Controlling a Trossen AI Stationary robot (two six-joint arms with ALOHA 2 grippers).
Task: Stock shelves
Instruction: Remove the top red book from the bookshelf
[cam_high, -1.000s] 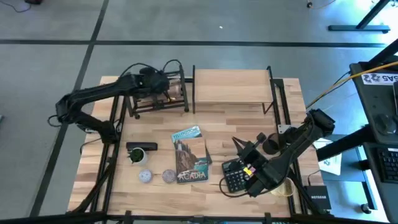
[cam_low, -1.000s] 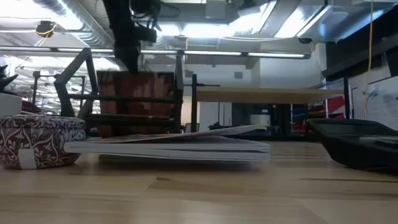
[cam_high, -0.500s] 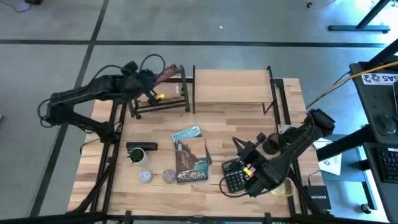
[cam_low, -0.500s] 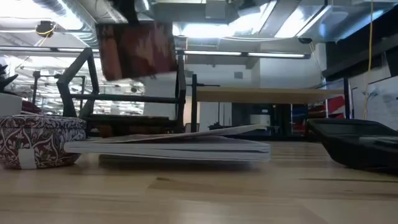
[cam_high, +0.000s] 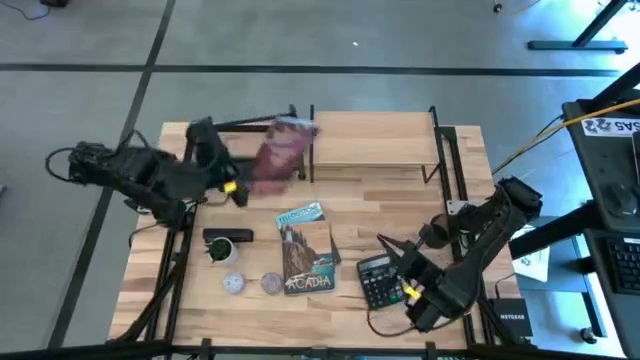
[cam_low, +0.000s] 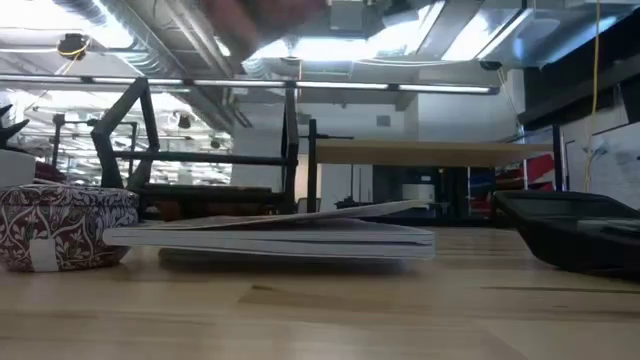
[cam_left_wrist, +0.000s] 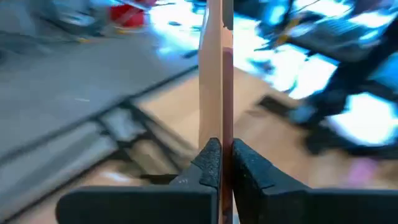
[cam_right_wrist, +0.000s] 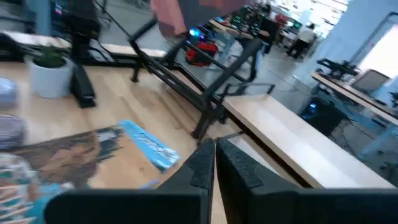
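My left gripper (cam_high: 236, 187) is shut on a thin reddish-brown book (cam_high: 281, 153), which is in the air above the black bar rack (cam_high: 250, 128) at the far left. In the low view the book is a blur (cam_low: 266, 14) at the top, above the rack (cam_low: 215, 160). The light-wood board shelf (cam_high: 372, 140) stands to the right of the rack on its thin black uprights. My right gripper (cam_high: 388, 245) is shut on nothing near the right, just above a black calculator (cam_high: 379, 281). My left gripper pinches one edge of the book (cam_left_wrist: 216, 134) between its two fingers (cam_left_wrist: 208, 163), both covers between them. The fingers come level from the table's near left. The book stretches away from them toward the far right and is lifted clear of the rack.
A flat "Acadia" book (cam_high: 305, 250) lies mid-table. Left of it are a small potted plant (cam_high: 219, 247) and two round tins (cam_high: 233, 283) (cam_high: 271, 283). A round dark object (cam_high: 436, 233) sits right of the calculator. Bare wood shows in front of the board shelf.
My left gripper has drawn the reddish-brown book up out of the rack, then swung back toward the table's near left edge. The book stood upright in the rack and now is lifted clear above it, tilted. My right arm has shifted a little toward the near edge.
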